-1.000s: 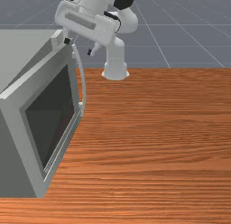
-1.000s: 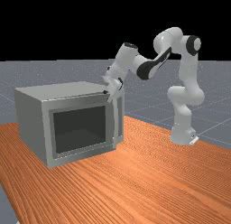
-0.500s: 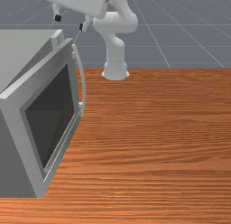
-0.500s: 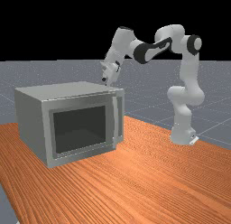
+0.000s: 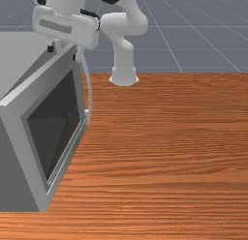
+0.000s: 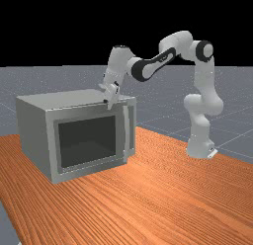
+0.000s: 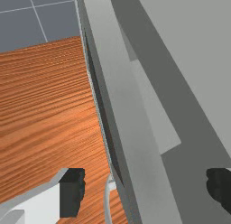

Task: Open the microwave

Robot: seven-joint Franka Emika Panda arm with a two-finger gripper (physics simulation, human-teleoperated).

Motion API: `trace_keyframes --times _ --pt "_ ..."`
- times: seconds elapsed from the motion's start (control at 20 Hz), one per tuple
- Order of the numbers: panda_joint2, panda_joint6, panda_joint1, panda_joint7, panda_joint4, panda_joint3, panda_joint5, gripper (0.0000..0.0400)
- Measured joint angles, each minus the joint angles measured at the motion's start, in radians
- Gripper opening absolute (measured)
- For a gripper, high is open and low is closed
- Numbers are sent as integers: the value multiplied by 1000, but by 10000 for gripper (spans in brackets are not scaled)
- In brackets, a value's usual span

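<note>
The gripper (image 5: 63,53) is open at the top of the microwave door (image 5: 14,98), close to its handle end; one finger is on the body side and the other by the handle side. In the far view the gripper (image 6: 109,103) is low at the door's upper edge. The wrist view has the gripper (image 7: 145,189) with its fingers wide apart and the door's top edge (image 7: 131,128) running between them, touching neither. A dark wedge separates door and body, so the door stands slightly ajar. The curved handle (image 5: 87,84) is free of the fingers.
The grey microwave body (image 6: 64,98) stands behind the door, its flat top beside the hand. Orange-brown table wood (image 5: 164,147) extends from the door's front toward the front view's right. The arm's base (image 6: 200,145) is at the far view's right.
My hand rose from beside the handle, shifted toward the front view's left, and has come down over the door's top edge. The door and microwave have not moved.
</note>
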State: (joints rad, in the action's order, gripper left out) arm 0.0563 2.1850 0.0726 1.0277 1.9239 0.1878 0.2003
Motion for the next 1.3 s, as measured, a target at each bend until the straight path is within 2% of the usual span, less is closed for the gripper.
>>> trace_keyframes --times 0.2,0.4,0.5,0.65,0.8,0.95,1.3 --pt "48 18 -4 -17 11 -32 -39 400" --pt "66 13 39 2 -15 -74 -67 400" --pt "122 -32 66 11 -98 -111 -95 400" --pt "175 -79 72 44 -177 -172 -106 400" --pt "196 -82 50 81 -207 -236 -82 400" --pt "193 -95 65 126 -204 -291 -61 400" --pt "198 -157 29 197 -213 -486 -56 400"
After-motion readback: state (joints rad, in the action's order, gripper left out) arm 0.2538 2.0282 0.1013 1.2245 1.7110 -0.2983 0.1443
